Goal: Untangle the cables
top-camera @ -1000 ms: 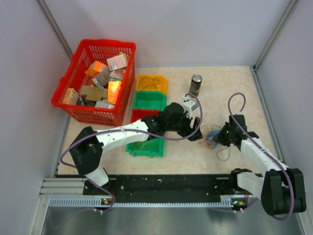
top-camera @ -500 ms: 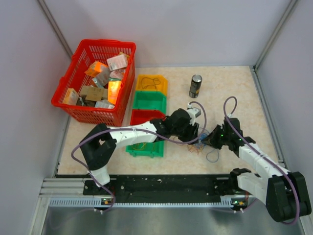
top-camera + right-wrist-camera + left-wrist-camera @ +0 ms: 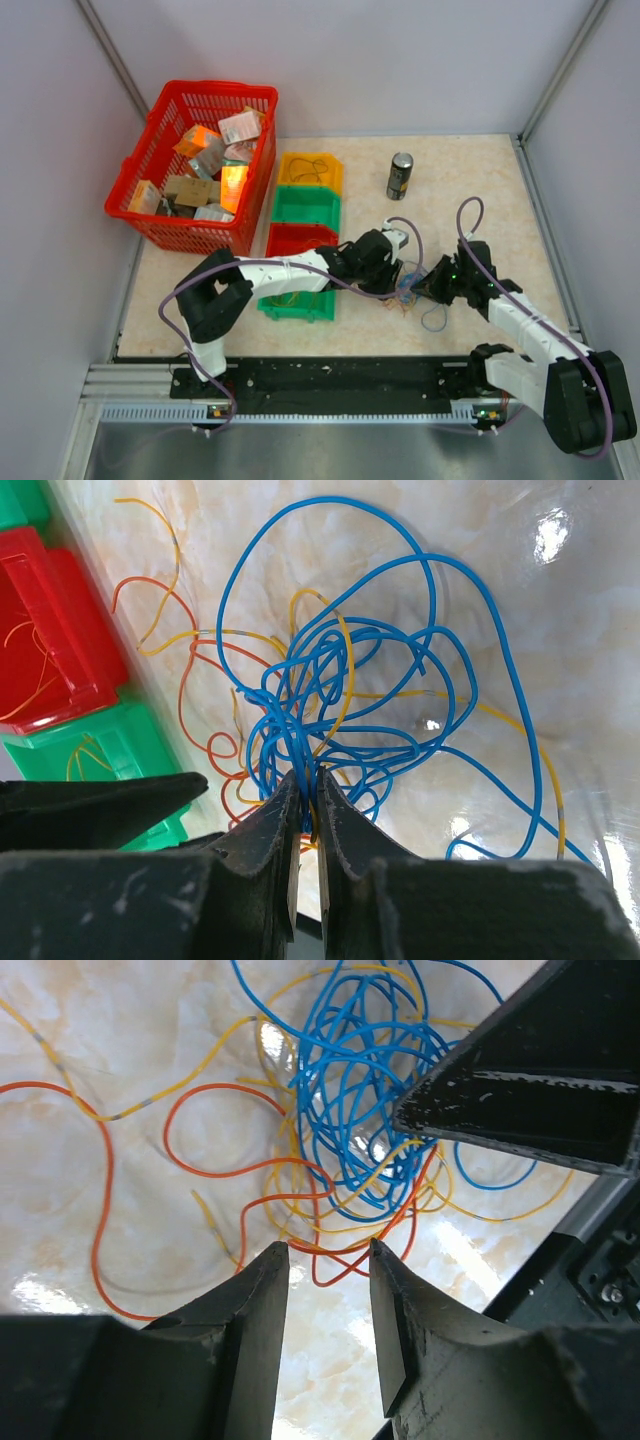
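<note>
The cables (image 3: 410, 292) lie as a small tangle of blue, orange and yellow wires on the marble tabletop, right of the bins, with one loop (image 3: 435, 320) trailing toward the near edge. My left gripper (image 3: 393, 279) hovers at the tangle's left side. In the left wrist view it (image 3: 325, 1250) is open, and an orange loop (image 3: 335, 1272) dips just between the fingertips without being pinched. My right gripper (image 3: 427, 290) is at the tangle's right side. In the right wrist view it (image 3: 307, 775) is shut on a bundle of blue strands (image 3: 340, 680) and a yellow one.
A red basket (image 3: 215, 90) of boxes stands at the back left. Yellow (image 3: 335, 165), green (image 3: 305, 205), red (image 3: 290, 235) and green (image 3: 295, 312) bins line up left of the tangle, some holding wires. A can (image 3: 400, 175) stands behind. Walls enclose the table.
The left arm has come down toward the tangle and its jaws have narrowed. The right gripper has shifted left and closed on the blue strands.
</note>
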